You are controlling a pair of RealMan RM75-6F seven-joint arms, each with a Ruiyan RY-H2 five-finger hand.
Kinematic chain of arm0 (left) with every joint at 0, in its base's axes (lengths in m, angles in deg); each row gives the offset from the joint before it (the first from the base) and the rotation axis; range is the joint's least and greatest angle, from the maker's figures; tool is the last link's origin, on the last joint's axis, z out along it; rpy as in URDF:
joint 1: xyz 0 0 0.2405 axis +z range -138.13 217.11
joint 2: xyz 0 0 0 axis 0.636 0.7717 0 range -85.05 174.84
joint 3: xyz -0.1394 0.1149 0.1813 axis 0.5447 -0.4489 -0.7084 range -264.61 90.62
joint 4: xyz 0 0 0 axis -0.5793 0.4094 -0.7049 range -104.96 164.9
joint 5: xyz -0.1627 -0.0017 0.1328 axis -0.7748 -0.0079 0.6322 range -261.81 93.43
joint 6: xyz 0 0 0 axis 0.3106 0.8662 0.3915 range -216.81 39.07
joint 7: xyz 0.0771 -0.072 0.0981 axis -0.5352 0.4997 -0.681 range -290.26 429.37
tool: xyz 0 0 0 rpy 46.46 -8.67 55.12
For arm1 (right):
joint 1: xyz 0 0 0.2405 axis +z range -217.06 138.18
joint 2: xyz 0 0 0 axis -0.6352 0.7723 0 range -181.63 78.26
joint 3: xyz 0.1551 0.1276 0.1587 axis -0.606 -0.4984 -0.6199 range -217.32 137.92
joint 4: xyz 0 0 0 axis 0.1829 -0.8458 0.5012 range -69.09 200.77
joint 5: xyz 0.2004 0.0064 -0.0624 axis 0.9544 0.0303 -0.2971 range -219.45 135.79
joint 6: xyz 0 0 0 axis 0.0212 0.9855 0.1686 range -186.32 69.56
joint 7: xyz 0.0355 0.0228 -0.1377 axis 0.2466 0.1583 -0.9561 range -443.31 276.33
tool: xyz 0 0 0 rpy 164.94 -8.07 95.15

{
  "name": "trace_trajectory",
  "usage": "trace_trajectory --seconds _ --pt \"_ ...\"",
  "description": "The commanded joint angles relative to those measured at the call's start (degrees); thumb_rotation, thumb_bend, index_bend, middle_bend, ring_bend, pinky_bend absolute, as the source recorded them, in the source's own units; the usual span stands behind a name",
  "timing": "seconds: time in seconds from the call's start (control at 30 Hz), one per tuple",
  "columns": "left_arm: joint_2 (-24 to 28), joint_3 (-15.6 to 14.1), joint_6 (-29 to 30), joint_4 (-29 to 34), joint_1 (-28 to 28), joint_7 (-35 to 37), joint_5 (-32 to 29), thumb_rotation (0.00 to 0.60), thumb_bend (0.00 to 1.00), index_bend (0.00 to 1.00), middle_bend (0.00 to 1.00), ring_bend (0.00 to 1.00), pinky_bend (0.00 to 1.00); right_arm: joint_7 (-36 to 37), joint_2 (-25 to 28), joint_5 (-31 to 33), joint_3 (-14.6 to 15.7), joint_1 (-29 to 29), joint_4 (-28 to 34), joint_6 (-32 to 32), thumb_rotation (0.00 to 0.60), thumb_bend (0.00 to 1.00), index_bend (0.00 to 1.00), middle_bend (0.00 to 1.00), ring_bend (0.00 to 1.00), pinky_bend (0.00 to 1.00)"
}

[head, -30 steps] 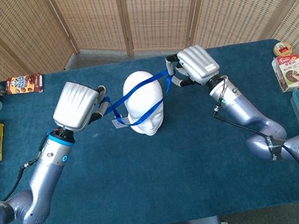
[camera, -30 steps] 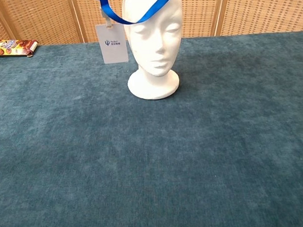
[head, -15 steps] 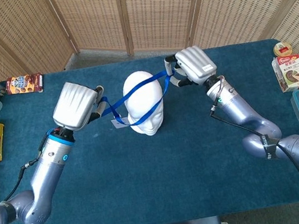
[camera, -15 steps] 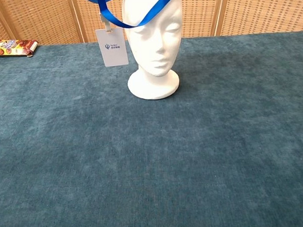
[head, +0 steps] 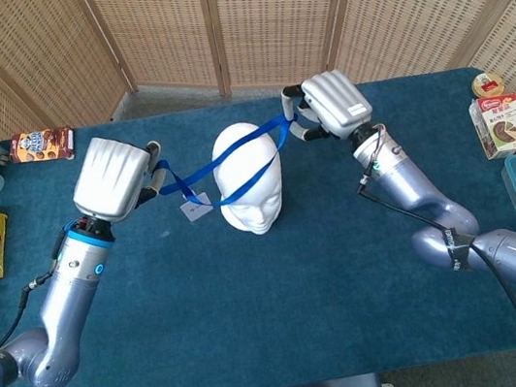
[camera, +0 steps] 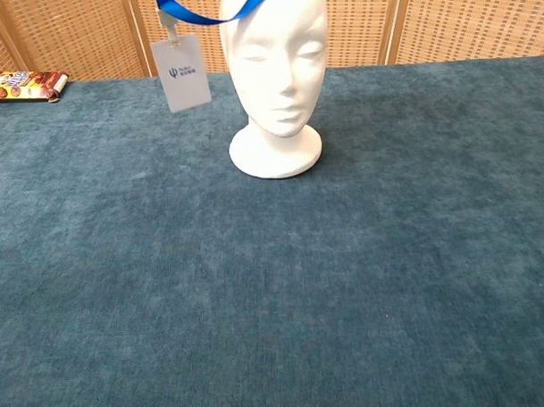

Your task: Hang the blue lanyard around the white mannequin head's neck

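Blue ribbon lanyard (head: 233,158) with a white rectangular badge (camera: 181,74), stretched as a loop between the two hands and draped over the top of the white foam mannequin head (head: 249,177). Since a moment ago the left hand (head: 111,180) has drawn outward, away from the head, so the strand on its side now runs tauter and higher; in the chest view the ribbon has risen from the brow to the very top of the forehead, and the badge has swung out toward the left hand's fingers. The right hand (head: 327,110) has barely shifted. The loop is therefore widened but not yet lowered: it sits on the crown, not around the neck, and must still clear the face and back of the head. Both hands grip the ribbon, fingers curled on it, one strand end at each hand. The ribbon looks thin, flat and limp, sagging slightly between the fingers and the head; the badge hangs free above the dark teal felt tabletop (camera: 275,284), beside the head.
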Motion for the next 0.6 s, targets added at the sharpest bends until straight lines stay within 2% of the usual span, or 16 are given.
trace_trajectory --seconds 0.03,0.6 --pt "0.1 -0.1 0.3 -0.8 0.1 -0.4 0.4 0.466 0.48 0.67 1.0 1.0 1.0 -0.1 -0.2 0.0 0.0 0.1 -0.2 -0.1 0.6 0.45 0.78 1.0 1.0 1.0" --pt "-2.5 0.0 0.3 -2.3 -1.1 -3.2 -0.4 0.464 0.48 0.67 1.0 1.0 1.0 -1.8 -0.3 1.4 0.6 -0.3 -1.1 -0.7 0.6 0.45 0.78 1.0 1.0 1.0"
